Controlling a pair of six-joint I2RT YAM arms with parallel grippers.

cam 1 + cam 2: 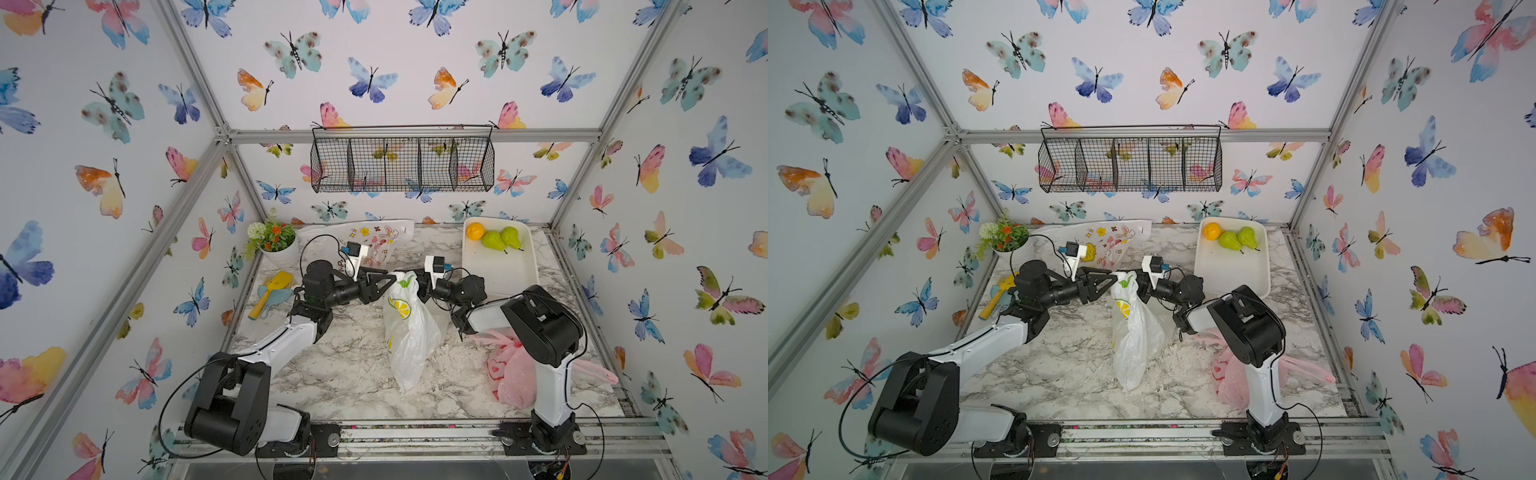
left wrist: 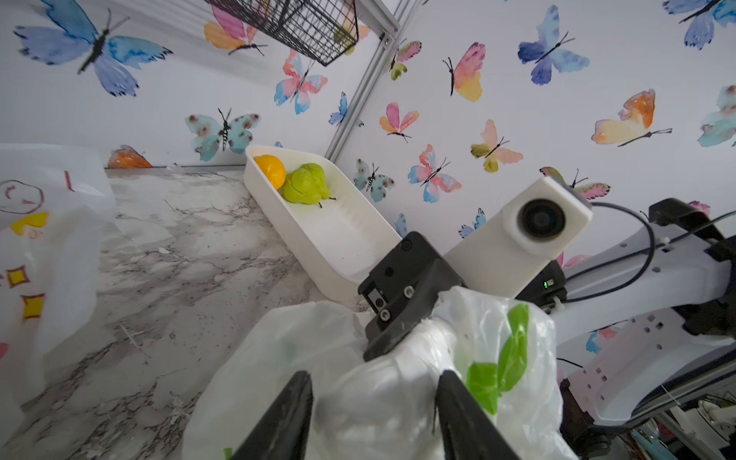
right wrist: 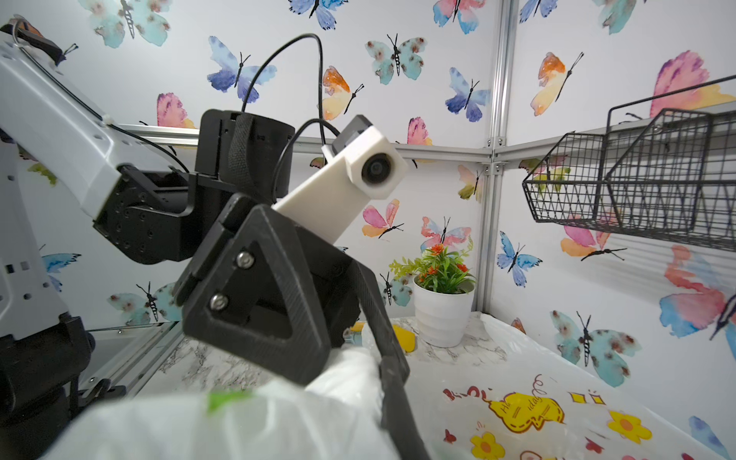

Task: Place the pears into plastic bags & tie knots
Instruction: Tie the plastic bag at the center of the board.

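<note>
Saw thin, crinkly, translucent plastic film with a soft sheen in the lemon-print bag and the pink bag. Found glossy green skin on the pears and smooth matt white plastic in the tray. Noted a smooth marble-patterned worktop, black wire mesh in the basket, and matt black, finely ribbed plastic on the jaws of the left gripper.
</note>
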